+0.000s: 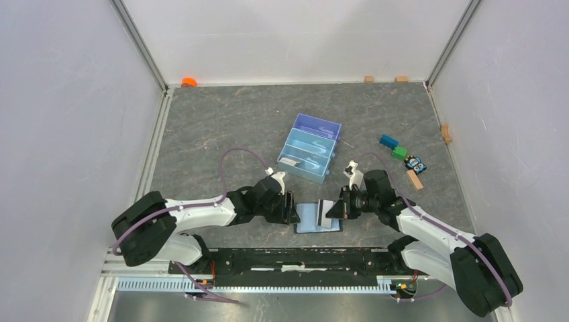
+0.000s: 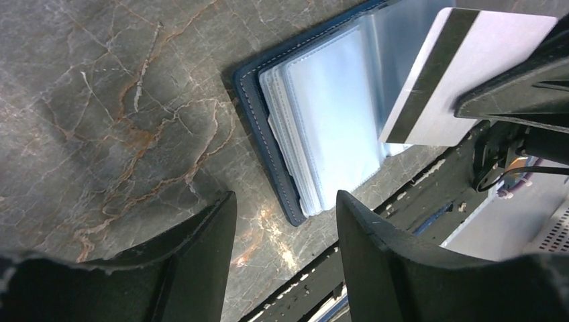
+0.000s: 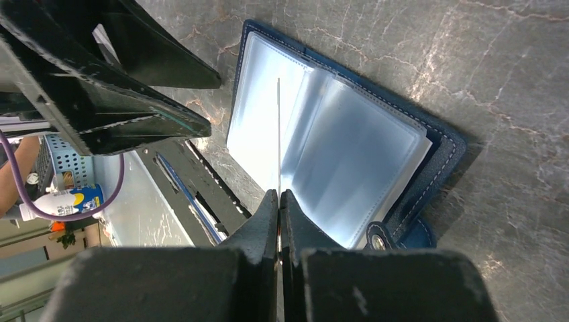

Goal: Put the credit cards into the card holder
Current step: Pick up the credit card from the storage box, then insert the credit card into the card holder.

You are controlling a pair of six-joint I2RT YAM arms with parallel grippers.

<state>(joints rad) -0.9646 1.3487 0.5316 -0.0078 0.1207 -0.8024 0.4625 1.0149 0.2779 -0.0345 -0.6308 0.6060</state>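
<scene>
The small dark navy-blue folding card holder (image 1: 310, 227) lies open and flat on the grey marbled bench (image 1: 221, 127), near the front edge between the two arms. Its fan of clear plastic sleeves faces up.

The right end effector (image 1: 335, 209) is closed tight on a thin pale grey-white credit card with a dark stripe (image 1: 326, 213). The card is pinched by one long edge and reaches out over the holder's sleeves. In the right wrist view the card (image 3: 278, 134) appears edge-on, as a thin line. Whether its far edge touches a sleeve, I cannot tell.

The left end effector (image 1: 293, 208) sits just beside the holder's left edge, its fingers partly open with nothing gripped between them (bare bench and a corner of the holder show in the gap).

Farther back stands a light-blue and purple three-compartment plastic tray (image 1: 327, 169). Another pale striped card (image 1: 290, 162) lies in its nearest compartment.
</scene>
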